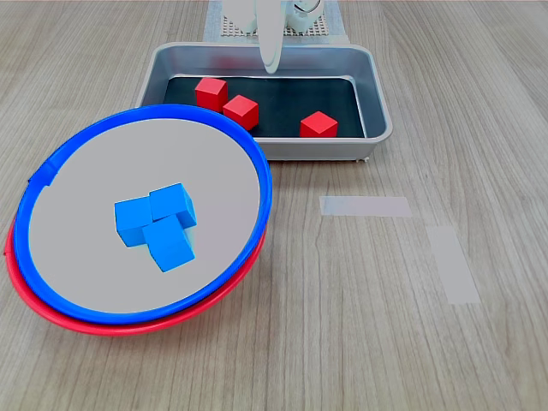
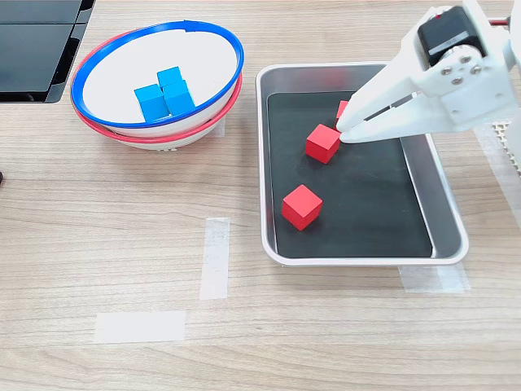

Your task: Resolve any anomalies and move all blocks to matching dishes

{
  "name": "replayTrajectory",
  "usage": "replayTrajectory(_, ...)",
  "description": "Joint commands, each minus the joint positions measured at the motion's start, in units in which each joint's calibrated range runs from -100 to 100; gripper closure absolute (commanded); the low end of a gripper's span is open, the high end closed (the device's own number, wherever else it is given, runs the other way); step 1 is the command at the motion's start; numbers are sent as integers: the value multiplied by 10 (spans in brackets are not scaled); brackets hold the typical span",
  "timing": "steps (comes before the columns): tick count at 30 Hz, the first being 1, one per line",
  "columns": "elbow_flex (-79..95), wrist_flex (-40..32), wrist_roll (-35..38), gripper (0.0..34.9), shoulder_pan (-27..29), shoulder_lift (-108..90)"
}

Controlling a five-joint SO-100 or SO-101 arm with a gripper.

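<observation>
Dishes: blue-rimmed dish (image 1: 44, 167) nested inside red-rimmed dish (image 1: 26, 287), stacked & tilted; seen in both exterior views; at the first exterior view's left, the second exterior view's upper left.
Blue blocks (image 1: 158, 224): 3, clustered & touching, on grey floor of blue-rimmed dish.
Red blocks: 3, all in metal tray (image 2: 452, 220) on black floor. One (image 2: 302, 206) alone toward the second exterior view's bottom; one (image 2: 323, 143) mid-tray; third (image 2: 343, 108) partly hidden behind gripper.
Gripper (image 2: 348, 130): white, hanging over tray, tips just beside mid-tray red block. Jaws nearly closed, narrow slit betw. fingers; nothing visibly held. Contact w/ blocks: cannot tell.
Tray: apart from dishes, at the second exterior view's right.
Table (image 2: 98, 252): wood-grain; pale tape strips (image 2: 215, 257) on surface near tray.
Black panel (image 2: 37, 49): the second exterior view's top left corner, beside dishes.
</observation>
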Motion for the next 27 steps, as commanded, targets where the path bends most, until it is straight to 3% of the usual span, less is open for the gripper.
replayTrajectory(1, 0, 1, 2, 346, -3, -3)
replayTrajectory(27, 0, 1, 2, 346, -3, -3)
